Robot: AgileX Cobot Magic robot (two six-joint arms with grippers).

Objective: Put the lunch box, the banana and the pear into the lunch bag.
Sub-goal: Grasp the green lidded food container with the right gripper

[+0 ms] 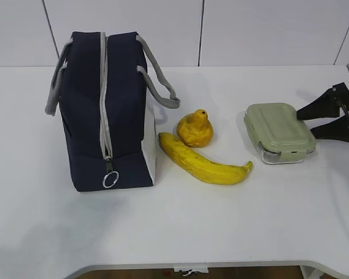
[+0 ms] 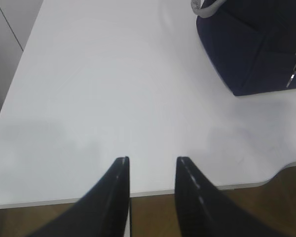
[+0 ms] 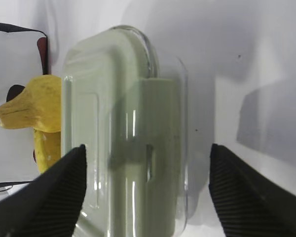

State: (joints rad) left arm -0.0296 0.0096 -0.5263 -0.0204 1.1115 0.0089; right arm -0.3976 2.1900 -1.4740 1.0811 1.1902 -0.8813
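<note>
**Q:** What may go wrong here?

**A:** The right claw (image 1: 330, 120) stands spread and empty at the right side of the small clear glass lunch box with a pale green snap-on lid (image 1: 279, 131), which rests on the white desk (image 1: 221, 232). In the right wrist view the fingers flank the box without touching it; an off-centre closure could skew it or slip on the smooth glass. The boxy navy-blue fabric lunch bag (image 1: 99, 110) appears zipped shut, so nothing can yet enter. The left claw (image 2: 152, 170), partly parted, holds nothing.

**Q:** And orientation?

**A:** The box's long axis runs roughly front to back in the exterior view. The long curved yellow banana (image 1: 203, 163) lies diagonally, beside the squat yellow-orange pear (image 1: 195, 129).
</note>
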